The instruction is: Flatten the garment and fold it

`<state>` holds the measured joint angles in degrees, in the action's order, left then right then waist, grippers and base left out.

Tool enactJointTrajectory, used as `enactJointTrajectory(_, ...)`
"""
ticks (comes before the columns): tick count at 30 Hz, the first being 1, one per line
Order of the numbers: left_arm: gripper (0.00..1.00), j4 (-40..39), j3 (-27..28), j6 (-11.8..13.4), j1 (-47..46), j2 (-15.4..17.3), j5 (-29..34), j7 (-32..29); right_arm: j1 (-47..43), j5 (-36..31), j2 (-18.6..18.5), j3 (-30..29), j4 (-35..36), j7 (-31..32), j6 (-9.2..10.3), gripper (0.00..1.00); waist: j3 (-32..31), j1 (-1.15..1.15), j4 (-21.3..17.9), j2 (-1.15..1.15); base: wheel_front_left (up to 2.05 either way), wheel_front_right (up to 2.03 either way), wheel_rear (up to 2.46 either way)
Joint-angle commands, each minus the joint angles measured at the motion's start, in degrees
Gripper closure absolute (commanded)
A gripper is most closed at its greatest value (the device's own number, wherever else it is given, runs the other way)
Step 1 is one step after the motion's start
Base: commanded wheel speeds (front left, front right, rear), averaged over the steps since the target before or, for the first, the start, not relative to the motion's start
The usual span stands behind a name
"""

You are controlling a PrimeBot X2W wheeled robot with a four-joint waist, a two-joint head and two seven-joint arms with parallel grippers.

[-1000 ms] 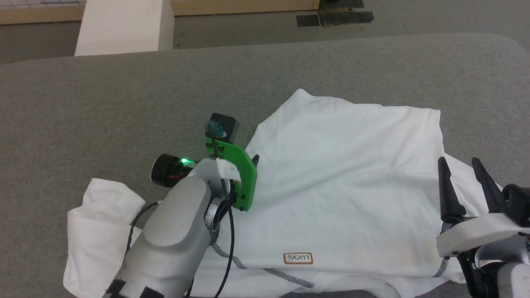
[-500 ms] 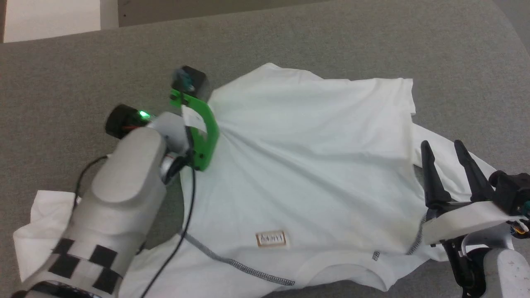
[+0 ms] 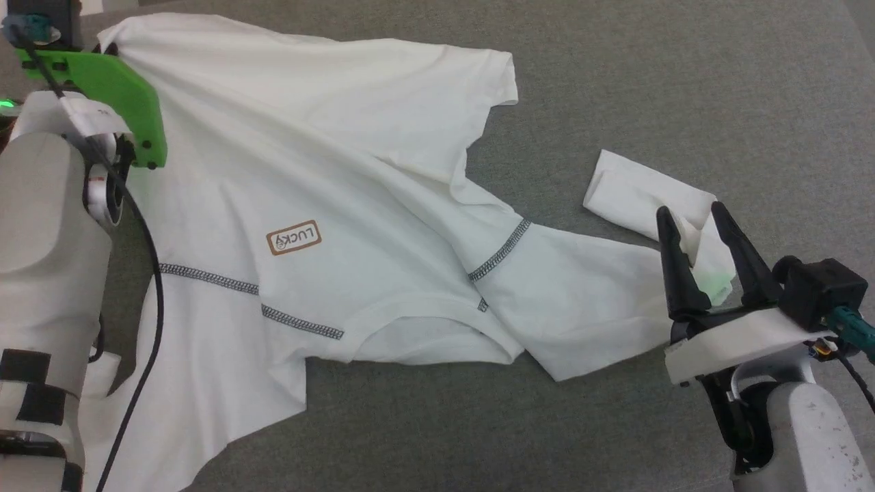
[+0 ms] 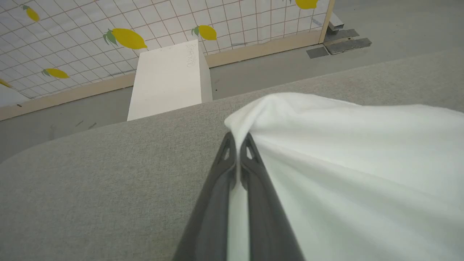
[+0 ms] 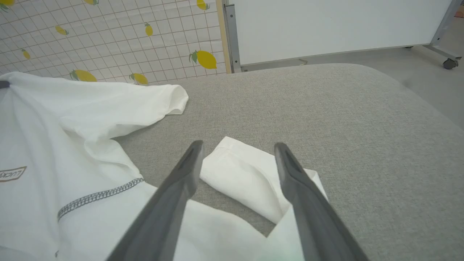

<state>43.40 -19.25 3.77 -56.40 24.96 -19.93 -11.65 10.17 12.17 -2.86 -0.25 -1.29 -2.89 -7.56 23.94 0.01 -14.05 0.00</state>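
The garment, a white long-sleeved shirt with a brown-bordered LUCKY patch and grey zigzag seams, lies spread over the grey table. My left gripper at the top left, behind its green mount, is shut on the garment's far corner, and cloth is pinched between the left gripper's fingers. My right gripper stands open over the folded-back sleeve end. In the right wrist view the sleeve end lies between the right gripper's spread fingers, and contact cannot be told.
The grey padded table stretches bare to the right, and its rounded edge drops to the floor. A white rectangular box stands beyond the far edge before a lemon-print gridded wall. A white panel on wheels stands behind.
The head camera has swung. My left gripper has drawn the garment's corner away, stretching the body out. One sleeve now trails out under the open right gripper.
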Motion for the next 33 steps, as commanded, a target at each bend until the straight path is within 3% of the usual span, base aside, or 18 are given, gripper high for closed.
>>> enactJointTrajectory(1,0.66,0.50,1.06,0.28,-0.07,-0.05,-1.35,1.26,1.03,0.30,-0.01,0.21,-0.25,-0.44,0.08,0.00,0.26,-0.01,-0.10,0.00,0.00,0.00,0.00)
enactJointTrajectory(2,0.00,1.10,1.58,-0.05,0.39,-0.23,-2.15,1.99,1.09,0.29,-0.01,0.29,-0.38,-0.48,0.08,0.00,0.24,-0.01,0.12,0.00,0.00,0.00,0.00)
enactJointTrajectory(11,0.00,-2.03,6.10,-1.76,10.36,-5.15,-9.06,14.91,-0.43,-1.37,-0.01,-1.80,-0.13,0.22,0.08,0.00,-4.50,-0.01,4.23,0.00,0.00,0.00,0.00)
enactJointTrajectory(18,0.00,-11.76,6.32,0.45,25.60,-10.39,-11.83,19.67,-3.94,-2.56,-0.01,-3.98,1.75,2.67,0.08,0.00,-10.81,-0.01,8.66,0.00,0.00,0.00,0.00)
enactJointTrajectory(23,0.00,-22.32,3.36,4.52,37.57,-11.46,-10.83,15.43,-6.29,-2.78,-0.01,-4.85,3.40,4.45,0.08,0.00,-14.07,-0.01,10.98,0.00,0.00,0.00,0.00)
enactJointTrajectory(29,0.00,-34.23,4.47,13.55,49.96,-8.09,-9.11,8.90,-7.79,-2.38,-0.01,-4.23,4.80,5.77,0.08,0.00,-15.47,-0.01,11.78,0.00,0.00,0.00,0.00)
enactJointTrajectory(33,0.00,-40.99,6.02,17.07,56.37,-5.40,-9.54,4.21,-8.43,-2.38,-0.01,-4.30,5.12,6.21,0.08,0.00,-15.65,-0.01,12.10,0.00,0.00,0.00,0.00)
